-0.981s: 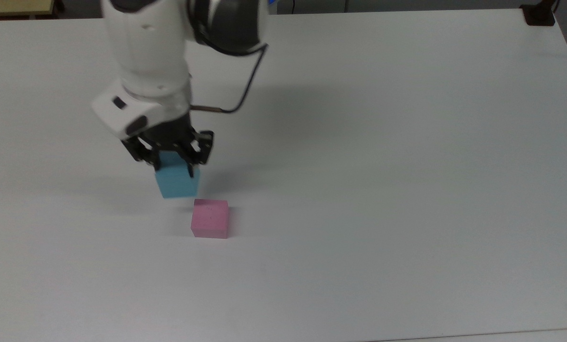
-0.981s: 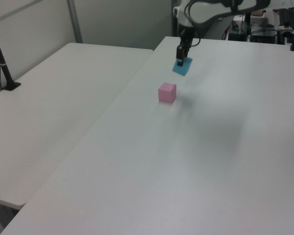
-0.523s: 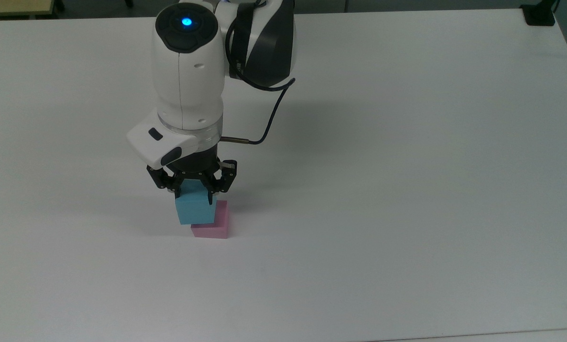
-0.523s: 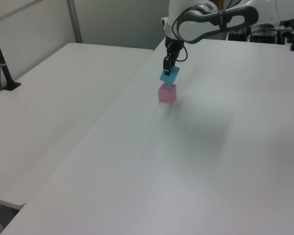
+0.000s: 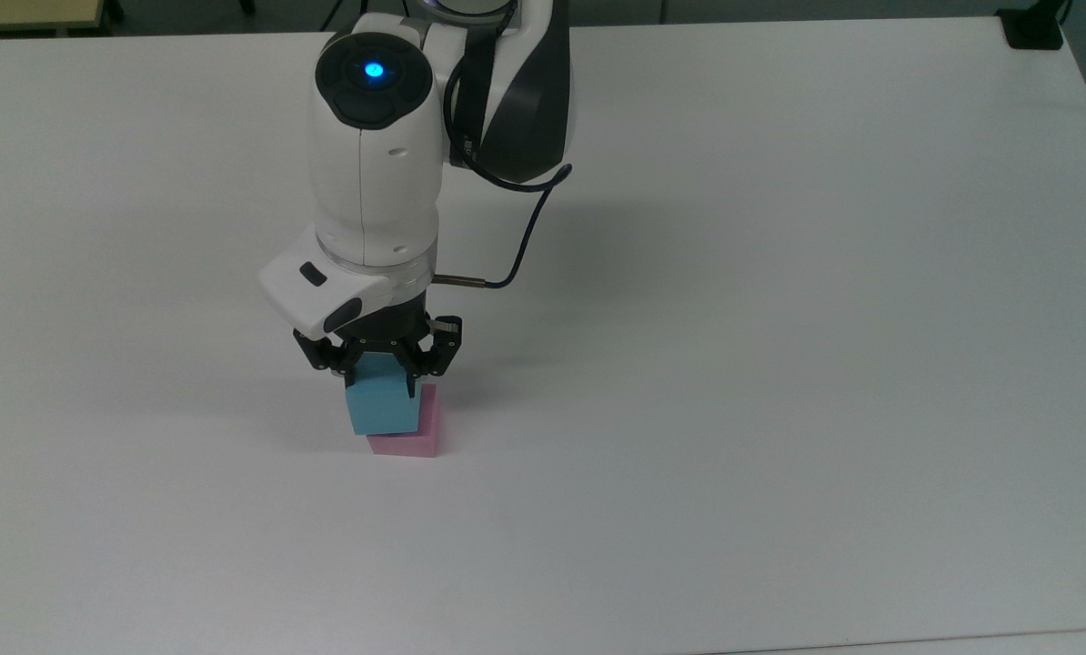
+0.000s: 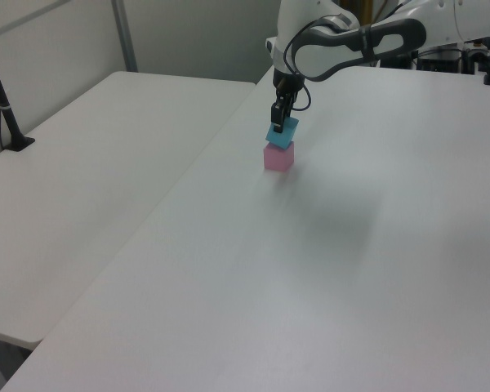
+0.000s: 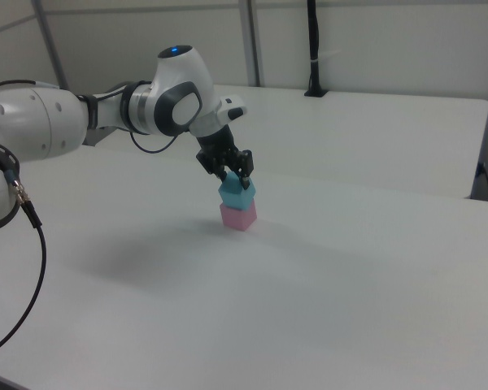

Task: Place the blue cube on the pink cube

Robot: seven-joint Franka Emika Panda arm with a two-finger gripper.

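Observation:
The pink cube stands on the white table. Directly above it is the blue cube, tilted a little, its lower edge at or just over the pink cube's top; I cannot tell whether they touch. My gripper points down and is shut on the blue cube's upper part, the black fingers pressed against two opposite sides. In the top view the blue cube covers most of the pink cube.
A second white table adjoins along the left view's left, with a black post on it. The same black post stands at the back of the right view. A black cable loops off the wrist.
The arm carried the blue cube from beside and behind the pink cube to a spot over it, then lowered it slightly. The grip stayed shut; the pink cube did not move.

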